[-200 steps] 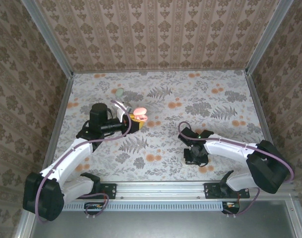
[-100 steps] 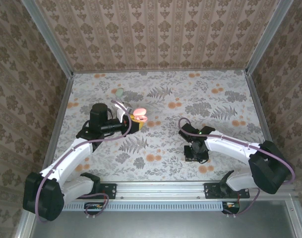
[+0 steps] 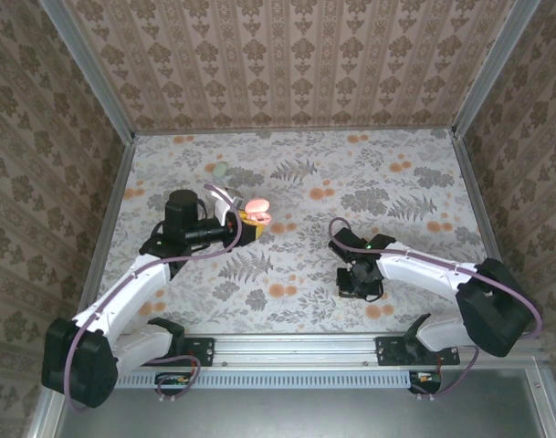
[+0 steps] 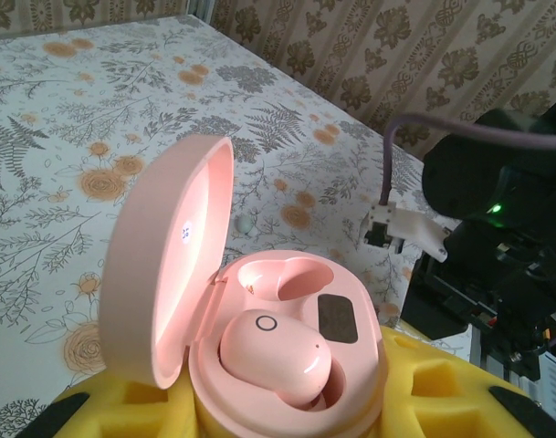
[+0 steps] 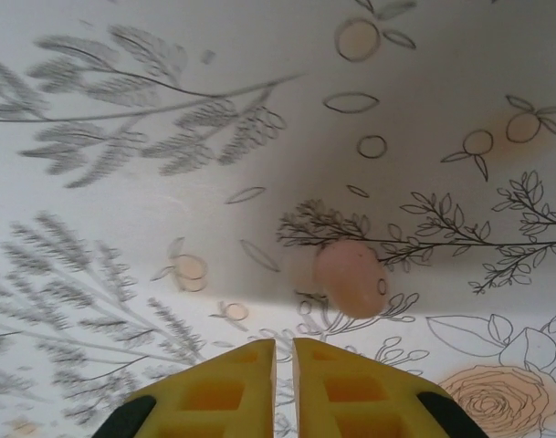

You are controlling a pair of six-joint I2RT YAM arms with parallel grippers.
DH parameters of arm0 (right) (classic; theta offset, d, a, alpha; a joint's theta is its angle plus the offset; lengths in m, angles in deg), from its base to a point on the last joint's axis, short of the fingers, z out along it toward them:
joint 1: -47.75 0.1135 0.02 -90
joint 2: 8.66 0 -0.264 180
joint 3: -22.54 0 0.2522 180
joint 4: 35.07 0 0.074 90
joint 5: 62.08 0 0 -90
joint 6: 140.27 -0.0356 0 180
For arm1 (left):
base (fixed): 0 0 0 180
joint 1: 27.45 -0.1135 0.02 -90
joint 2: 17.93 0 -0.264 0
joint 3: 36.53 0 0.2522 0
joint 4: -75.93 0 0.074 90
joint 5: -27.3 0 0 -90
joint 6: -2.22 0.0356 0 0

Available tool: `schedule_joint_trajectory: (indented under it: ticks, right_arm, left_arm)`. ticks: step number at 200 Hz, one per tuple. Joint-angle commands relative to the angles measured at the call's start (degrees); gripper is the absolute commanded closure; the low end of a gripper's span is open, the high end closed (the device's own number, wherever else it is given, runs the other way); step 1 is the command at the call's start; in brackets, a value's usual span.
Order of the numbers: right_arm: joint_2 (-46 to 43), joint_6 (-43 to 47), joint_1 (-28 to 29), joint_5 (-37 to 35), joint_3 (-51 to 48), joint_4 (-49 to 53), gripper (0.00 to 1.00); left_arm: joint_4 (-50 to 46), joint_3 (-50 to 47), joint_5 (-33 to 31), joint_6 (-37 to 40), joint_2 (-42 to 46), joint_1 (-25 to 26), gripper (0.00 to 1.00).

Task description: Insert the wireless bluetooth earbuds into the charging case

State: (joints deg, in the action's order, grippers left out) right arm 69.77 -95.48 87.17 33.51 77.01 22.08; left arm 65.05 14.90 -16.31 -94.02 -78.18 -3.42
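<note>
The pink charging case (image 4: 287, 365) stands with its lid (image 4: 163, 283) swung open, and my left gripper (image 4: 287, 406) is shut on its base between yellow fingers (image 4: 442, 388). One pink earbud (image 4: 276, 351) sits in the near socket. The far socket (image 4: 278, 274) is bare. In the top view the case (image 3: 258, 211) is at mid-left, with the left gripper (image 3: 246, 228) beside it. A second pink earbud (image 5: 351, 276) lies on the printed table, just ahead and to the right of my right gripper (image 5: 284, 347). That gripper is shut with nothing between its fingers. It hovers low at centre right (image 3: 360, 285).
A pale green oval object (image 3: 221, 170) lies at the far left of the floral table (image 3: 296, 182). Metal frame rails (image 3: 296, 347) and wallpapered walls enclose the table. The right arm's black body (image 4: 497, 210) shows beyond the case.
The right gripper's jaws widened briefly and closed again, and the right arm shifted slightly. The left arm and the case have not moved.
</note>
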Motion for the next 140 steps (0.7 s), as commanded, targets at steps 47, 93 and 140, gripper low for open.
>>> schedule_joint_trajectory:
  ticks: [47, 93, 140]
  right_arm:
    - [3.82, 1.28, -2.90, -5.14, -0.91, 1.20, 0.88]
    - [7.11, 5.83, -6.66, -7.87, 1.89, 0.50, 0.89]
    - [9.41, 9.39, -7.51, -10.74, 6.14, 0.60, 0.89]
  left_arm:
    - [-0.80, 0.90, -0.40, 1.46, 2.38, 0.23, 0.92]
    - [-1.46, 1.10, -0.39, 1.48, 2.91, 0.23, 0.92]
    - [-2.00, 0.65, -0.95, 1.58, 3.98, 0.23, 0.92]
